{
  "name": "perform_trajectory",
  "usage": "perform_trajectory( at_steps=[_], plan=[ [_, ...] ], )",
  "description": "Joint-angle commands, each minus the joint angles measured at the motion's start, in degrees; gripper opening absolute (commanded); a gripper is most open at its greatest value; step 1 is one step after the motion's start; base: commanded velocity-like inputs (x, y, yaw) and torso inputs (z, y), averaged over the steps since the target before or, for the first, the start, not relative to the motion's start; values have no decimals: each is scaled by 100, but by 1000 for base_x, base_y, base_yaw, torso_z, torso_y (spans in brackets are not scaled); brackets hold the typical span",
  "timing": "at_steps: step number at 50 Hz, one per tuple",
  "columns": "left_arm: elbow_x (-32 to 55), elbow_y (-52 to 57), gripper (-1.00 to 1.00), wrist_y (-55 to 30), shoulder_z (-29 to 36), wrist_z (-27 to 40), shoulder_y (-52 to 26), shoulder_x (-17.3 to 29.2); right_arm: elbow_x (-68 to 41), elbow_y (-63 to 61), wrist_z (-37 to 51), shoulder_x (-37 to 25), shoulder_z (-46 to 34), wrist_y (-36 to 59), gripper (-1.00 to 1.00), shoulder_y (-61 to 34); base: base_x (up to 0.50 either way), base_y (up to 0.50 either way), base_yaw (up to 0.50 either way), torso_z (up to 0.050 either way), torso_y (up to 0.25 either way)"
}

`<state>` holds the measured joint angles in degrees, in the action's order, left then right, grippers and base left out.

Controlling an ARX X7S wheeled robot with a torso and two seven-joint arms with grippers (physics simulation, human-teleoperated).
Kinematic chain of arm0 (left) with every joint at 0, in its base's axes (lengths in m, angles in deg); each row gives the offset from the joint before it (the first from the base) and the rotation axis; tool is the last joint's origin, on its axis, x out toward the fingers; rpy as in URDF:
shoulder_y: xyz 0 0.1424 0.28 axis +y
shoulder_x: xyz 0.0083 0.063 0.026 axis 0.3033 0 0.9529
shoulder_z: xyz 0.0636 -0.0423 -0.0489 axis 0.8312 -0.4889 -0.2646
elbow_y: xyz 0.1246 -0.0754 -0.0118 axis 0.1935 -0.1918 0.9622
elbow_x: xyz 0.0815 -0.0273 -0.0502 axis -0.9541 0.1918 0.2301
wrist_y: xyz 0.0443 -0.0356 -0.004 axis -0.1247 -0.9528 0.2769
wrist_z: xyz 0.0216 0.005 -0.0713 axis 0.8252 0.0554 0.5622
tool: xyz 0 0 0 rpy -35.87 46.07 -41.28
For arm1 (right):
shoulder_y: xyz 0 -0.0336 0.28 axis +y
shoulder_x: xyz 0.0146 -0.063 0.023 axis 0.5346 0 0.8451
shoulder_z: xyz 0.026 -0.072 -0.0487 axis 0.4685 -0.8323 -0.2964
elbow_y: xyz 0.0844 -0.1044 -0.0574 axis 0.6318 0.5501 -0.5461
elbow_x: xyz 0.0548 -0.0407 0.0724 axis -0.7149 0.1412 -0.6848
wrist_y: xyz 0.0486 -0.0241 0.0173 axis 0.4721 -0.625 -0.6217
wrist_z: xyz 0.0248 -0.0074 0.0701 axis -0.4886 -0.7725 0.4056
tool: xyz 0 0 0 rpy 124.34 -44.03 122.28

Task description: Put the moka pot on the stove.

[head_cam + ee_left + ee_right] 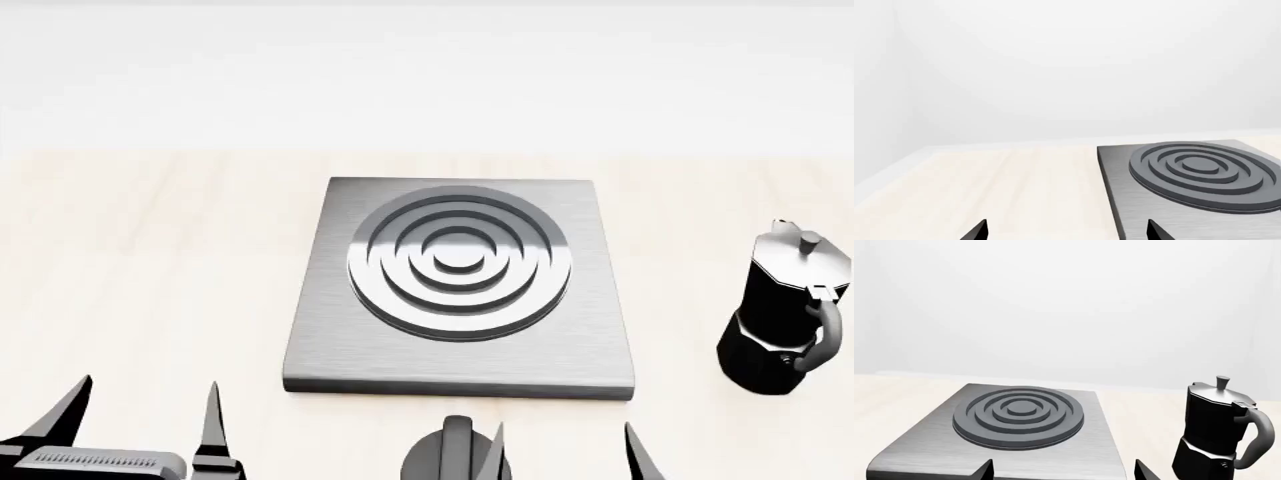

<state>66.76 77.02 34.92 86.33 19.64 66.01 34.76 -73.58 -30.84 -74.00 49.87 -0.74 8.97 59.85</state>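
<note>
The moka pot stands upright on the pale wooden table to the right of the stove, apart from it; it also shows in the right wrist view. The stove, a grey metal slab with a ring burner, lies at the table's middle and shows in both wrist views. My left gripper is open and empty near the front left, short of the stove's left corner. My right gripper is open and empty at the stove's front edge, left of the pot.
A squat black round knob sits at the front edge just before the stove, next to my right gripper's left finger. The pale wooden table runs wide to the left of the stove, with a white wall behind.
</note>
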Motion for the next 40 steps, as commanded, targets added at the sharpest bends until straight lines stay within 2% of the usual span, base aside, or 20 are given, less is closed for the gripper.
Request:
perform_trajectory(
  at_steps=[1,12,23,40],
  plan=[
    [-275,-380,100,351,-295,-368,72,-289,217,235,-529,259,421,258,100,-314,0,0,0,0,0],
    [-154,-448,100,358,-212,-242,13,-171,38,269,-744,-43,426,1068,100,-1174,0,0,0,0,0],
    [-44,-414,100,327,-162,-160,1,-77,-374,295,-838,-272,819,1812,100,-1823,0,0,0,0,0],
    [105,-387,100,288,-85,-66,-12,62,-327,-637,-701,-811,1198,3118,100,-1979,0,0,0,0,0]
  ],
)
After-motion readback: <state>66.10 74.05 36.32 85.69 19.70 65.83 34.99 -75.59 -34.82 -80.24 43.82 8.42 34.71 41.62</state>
